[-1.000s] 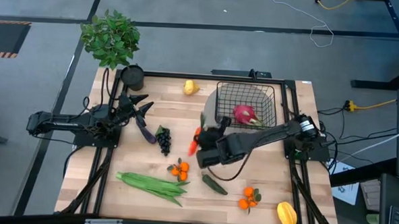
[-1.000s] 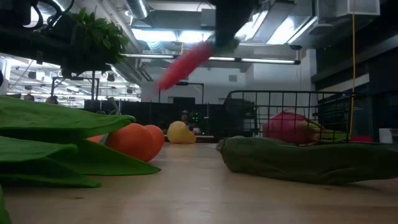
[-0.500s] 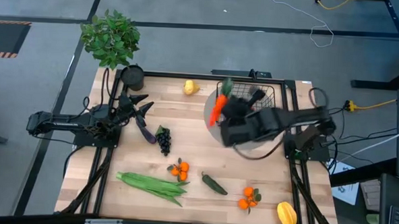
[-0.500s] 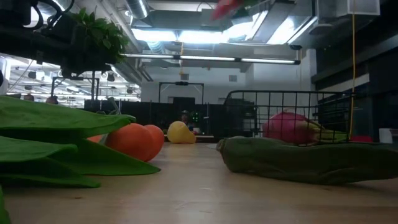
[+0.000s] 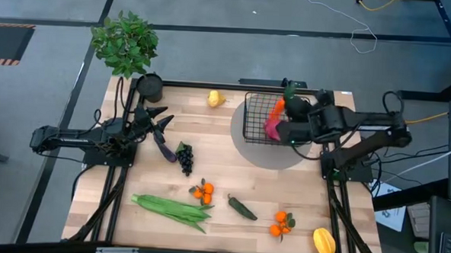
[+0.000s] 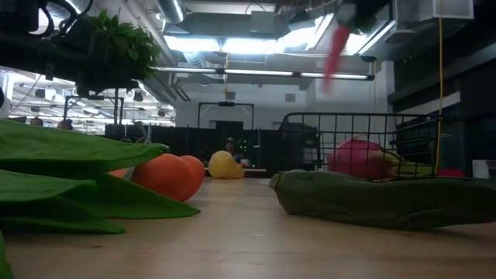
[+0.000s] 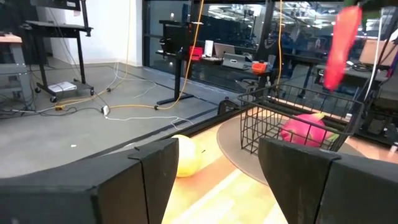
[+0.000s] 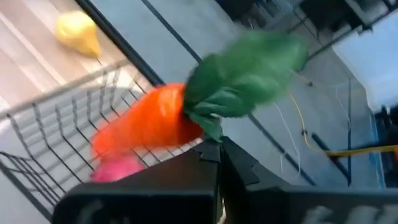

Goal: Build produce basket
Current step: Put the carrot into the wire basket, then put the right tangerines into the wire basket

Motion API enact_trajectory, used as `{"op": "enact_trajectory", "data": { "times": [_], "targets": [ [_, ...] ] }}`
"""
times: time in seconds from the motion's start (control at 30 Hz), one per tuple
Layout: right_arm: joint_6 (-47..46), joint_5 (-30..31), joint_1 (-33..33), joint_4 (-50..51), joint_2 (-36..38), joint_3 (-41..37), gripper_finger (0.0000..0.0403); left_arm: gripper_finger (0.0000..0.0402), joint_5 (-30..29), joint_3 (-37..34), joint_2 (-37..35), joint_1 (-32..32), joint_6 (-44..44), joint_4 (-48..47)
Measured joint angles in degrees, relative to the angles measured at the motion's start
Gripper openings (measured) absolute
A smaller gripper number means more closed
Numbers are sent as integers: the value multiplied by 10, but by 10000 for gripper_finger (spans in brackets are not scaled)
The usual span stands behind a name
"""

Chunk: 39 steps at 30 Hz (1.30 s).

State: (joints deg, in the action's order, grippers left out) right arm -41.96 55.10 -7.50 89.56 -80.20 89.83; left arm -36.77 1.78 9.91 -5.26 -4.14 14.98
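My right gripper (image 5: 287, 118) is shut on the carrot (image 5: 276, 110) and holds it above the black wire basket (image 5: 306, 107), which stands on a grey round mat. The pink dragon fruit (image 5: 272, 131) lies in the basket. In the low view the carrot (image 6: 335, 50) hangs blurred over the basket (image 6: 310, 143). The left wrist view shows the carrot (image 7: 342, 43) above the basket (image 7: 261, 124) too. My left gripper (image 5: 161, 122) waits open at the table's left, beside the purple eggplant (image 5: 163, 147). My right gripper pinches the carrot between its two fingers at the thick top end (image 8: 196, 127), where the orange body meets the green leaves (image 8: 242, 74). The carrot is lifted clear and slants with its tip down over the basket rim (image 8: 62, 99).
On the table lie the pear (image 5: 215, 98), grapes (image 5: 184, 157), two orange clusters (image 5: 203, 192) (image 5: 282, 223), green beans (image 5: 172, 208), a green pepper (image 5: 242, 207) and a starfruit (image 5: 324, 241). A potted plant (image 5: 125, 42) and a black cup (image 5: 149, 85) stand at the far left corner.
My right gripper has carried the carrot up from the middle of the table and toward the far right, to above the basket. The carrot has turned about on the way, its tip now pointing down over the basket.
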Motion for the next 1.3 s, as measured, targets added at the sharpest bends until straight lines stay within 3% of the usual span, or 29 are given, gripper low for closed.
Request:
{"op": "enact_trajectory", "data": {
  "times": [0.27,0.77,1.13,1.3],
  "targets": [
    [-19,-19,18,-62,24,-104,0,211,0,0,0,0,-1,0],
    [146,-38,56,-195,24,-114,5,211,0,0,0,0,-2,0],
    [167,-68,87,-216,24,-114,125,211,0,0,0,0,-2,0],
    [165,-73,89,-215,24,-114,152,211,0,0,0,0,-2,0]
  ]
}}
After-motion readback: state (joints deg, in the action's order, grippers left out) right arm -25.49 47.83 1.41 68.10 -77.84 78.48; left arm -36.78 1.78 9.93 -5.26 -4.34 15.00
